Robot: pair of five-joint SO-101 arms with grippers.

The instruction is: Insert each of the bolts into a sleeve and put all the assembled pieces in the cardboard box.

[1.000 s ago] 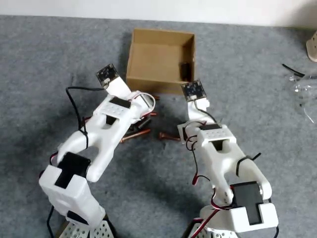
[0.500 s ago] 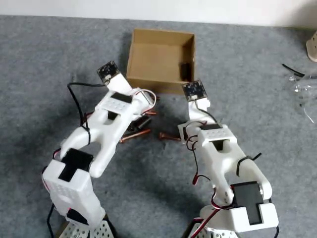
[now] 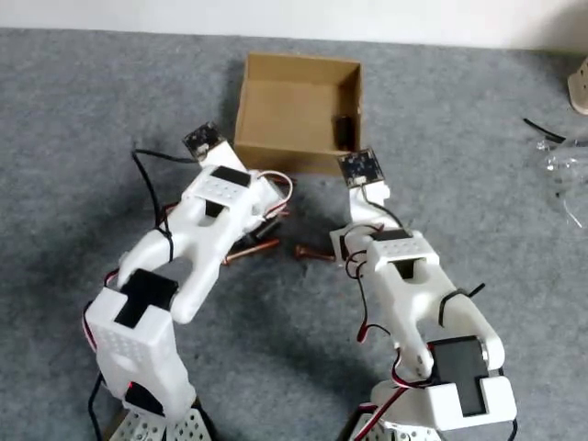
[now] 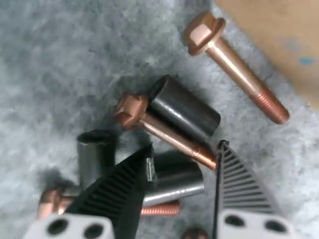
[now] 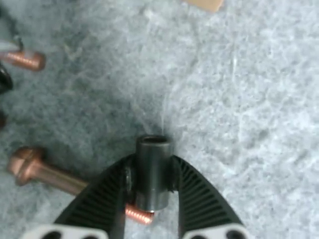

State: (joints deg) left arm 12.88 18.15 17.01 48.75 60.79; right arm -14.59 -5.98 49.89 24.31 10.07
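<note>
My left gripper [image 4: 185, 145] is open over a pile of copper bolts and dark sleeves, its fingers standing either side of a lying sleeve [image 4: 174, 180]. A bolt [image 4: 159, 124] rests against a second sleeve [image 4: 185, 107], and a third sleeve [image 4: 94, 149] lies beside them. Another bolt [image 4: 234, 67] lies near the cardboard box [image 4: 279, 30]. My right gripper [image 5: 151, 162] is shut on a dark sleeve [image 5: 153, 172], held above a bolt [image 5: 50, 174] on the carpet. In the high view the box [image 3: 299, 161] is just beyond both arms, with a dark piece [image 3: 344, 129] inside.
Grey carpet covers the table. One bolt [image 3: 312, 252] lies between the left arm [image 3: 216, 197] and the right arm [image 3: 395, 266]. Clear plastic and black wires [image 3: 556, 152] sit at the far right edge.
The left arm has swung a little to the right over the pile. The right arm has kept still with the sleeve.
</note>
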